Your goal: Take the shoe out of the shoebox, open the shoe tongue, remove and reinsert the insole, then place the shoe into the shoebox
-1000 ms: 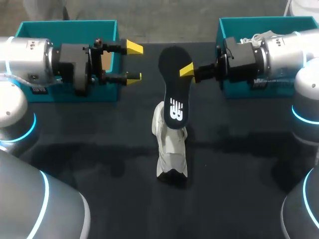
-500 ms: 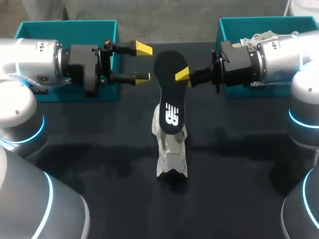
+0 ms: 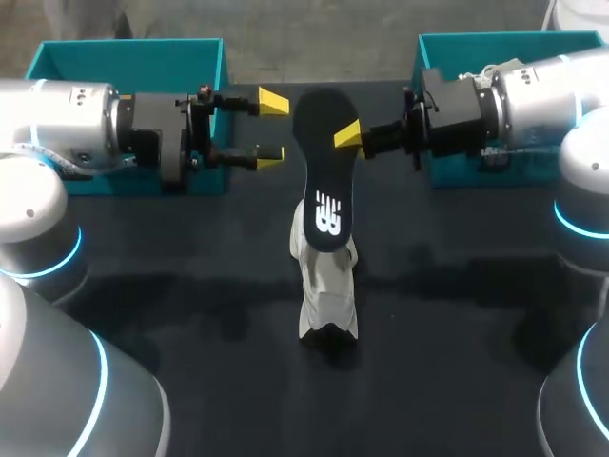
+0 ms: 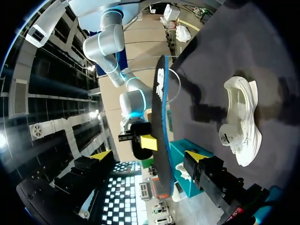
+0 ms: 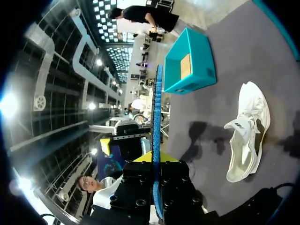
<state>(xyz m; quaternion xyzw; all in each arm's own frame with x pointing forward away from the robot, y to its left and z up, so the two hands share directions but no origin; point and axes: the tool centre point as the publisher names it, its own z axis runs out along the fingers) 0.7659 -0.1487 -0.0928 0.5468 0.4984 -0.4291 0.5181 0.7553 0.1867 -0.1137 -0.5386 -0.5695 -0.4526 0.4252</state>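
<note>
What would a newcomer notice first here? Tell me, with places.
The long black insole with a white logo hangs in mid-air over the table's middle, pinched near its upper end by the right tool. Below it the white sneaker lies on the black table, while the left tool stands open beside the insole.
</note>
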